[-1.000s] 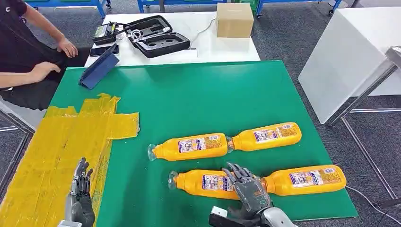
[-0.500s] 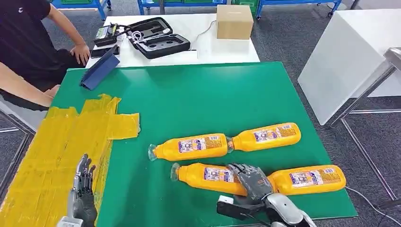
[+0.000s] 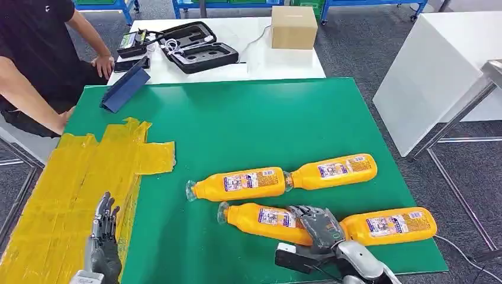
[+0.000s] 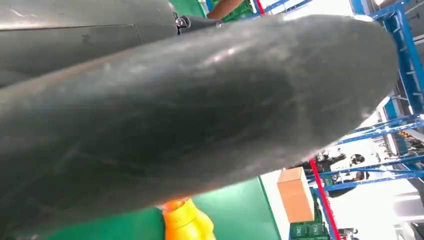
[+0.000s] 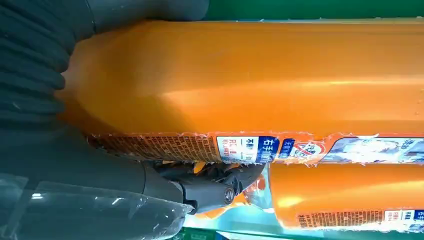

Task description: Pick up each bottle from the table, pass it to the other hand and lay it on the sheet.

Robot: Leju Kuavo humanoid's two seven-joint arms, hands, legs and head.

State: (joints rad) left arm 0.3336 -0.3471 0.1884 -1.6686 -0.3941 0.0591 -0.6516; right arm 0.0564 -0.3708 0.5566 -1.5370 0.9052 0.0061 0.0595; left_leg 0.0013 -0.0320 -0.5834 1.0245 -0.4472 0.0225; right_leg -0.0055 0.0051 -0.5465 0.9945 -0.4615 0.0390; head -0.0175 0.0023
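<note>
While all four bottles lie on the green table [image 3: 237, 118], the yellow sheet [image 3: 65, 195] carries none, so the job is at its first pickup by my reckoning. The right hand [image 3: 317, 228] has its fingers wrapped over the base end of the near-left bottle [image 3: 260, 217], clamped on it (the right wrist view shows the thumb under its orange body). Just beyond those fingers lie the two far bottles [image 3: 240, 183] [image 3: 332, 170]; the near-right bottle [image 3: 388, 225] sits just beside the hand. The left hand [image 3: 103, 236] waits over the sheet, fingers apart, holding nothing. Lift, handover and laying down all remain.
</note>
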